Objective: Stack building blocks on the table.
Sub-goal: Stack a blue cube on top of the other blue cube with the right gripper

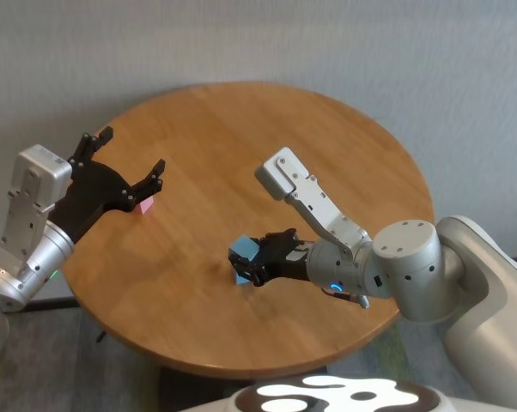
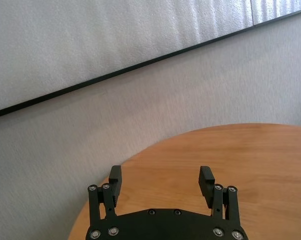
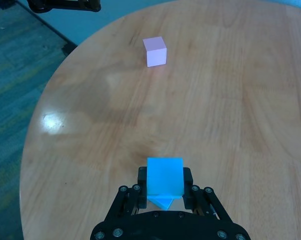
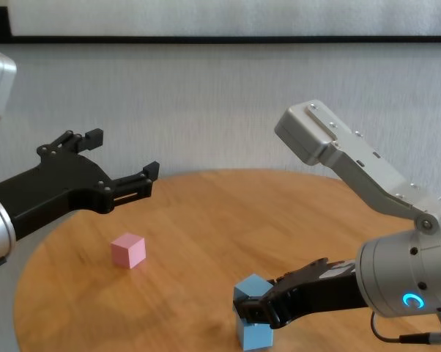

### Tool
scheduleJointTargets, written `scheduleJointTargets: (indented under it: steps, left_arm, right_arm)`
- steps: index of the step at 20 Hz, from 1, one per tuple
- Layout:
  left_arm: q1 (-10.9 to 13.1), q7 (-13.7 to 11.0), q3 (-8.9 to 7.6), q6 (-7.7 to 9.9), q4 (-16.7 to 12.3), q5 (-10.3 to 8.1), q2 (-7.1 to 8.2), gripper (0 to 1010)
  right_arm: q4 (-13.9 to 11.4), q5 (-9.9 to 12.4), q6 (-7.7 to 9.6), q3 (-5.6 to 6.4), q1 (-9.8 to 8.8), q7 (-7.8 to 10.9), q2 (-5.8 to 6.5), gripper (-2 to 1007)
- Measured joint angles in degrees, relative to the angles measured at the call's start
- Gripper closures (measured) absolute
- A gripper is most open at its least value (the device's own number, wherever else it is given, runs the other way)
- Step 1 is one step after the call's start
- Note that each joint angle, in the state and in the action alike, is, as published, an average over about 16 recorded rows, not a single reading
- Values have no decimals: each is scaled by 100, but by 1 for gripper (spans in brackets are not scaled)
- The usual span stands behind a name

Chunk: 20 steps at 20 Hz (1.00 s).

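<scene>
My right gripper (image 1: 252, 262) is shut on a light blue block (image 1: 243, 250) near the front of the table (image 1: 267, 129). Directly under it stands a second light blue block (image 4: 256, 334), turned at a different angle. The held block (image 4: 251, 292) is on or just above it; I cannot tell whether they touch. In the right wrist view the held block (image 3: 165, 176) fills the jaws and hides all but a corner of the lower block (image 3: 163, 202). A pink block (image 4: 127, 250) lies alone at the left. My left gripper (image 4: 125, 152) hovers open above it, holding nothing.
The round wooden table (image 4: 206, 213) carries only the blocks. A grey wall (image 2: 140, 100) stands close behind it. Teal floor (image 3: 15, 60) shows past the table's left edge.
</scene>
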Motion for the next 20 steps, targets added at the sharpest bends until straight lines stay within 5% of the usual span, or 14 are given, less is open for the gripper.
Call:
scheduleJointTargets:
  steps: [9,20]
  left_arm:
    - [0,0,0,0,0,0,0,10]
    - [0,0,0,0,0,0,0,10]
  right_arm:
    - [-2,3,1,3,-3,-3,1,543]
    - [-8,16,2,1,-2,-2,5,186]
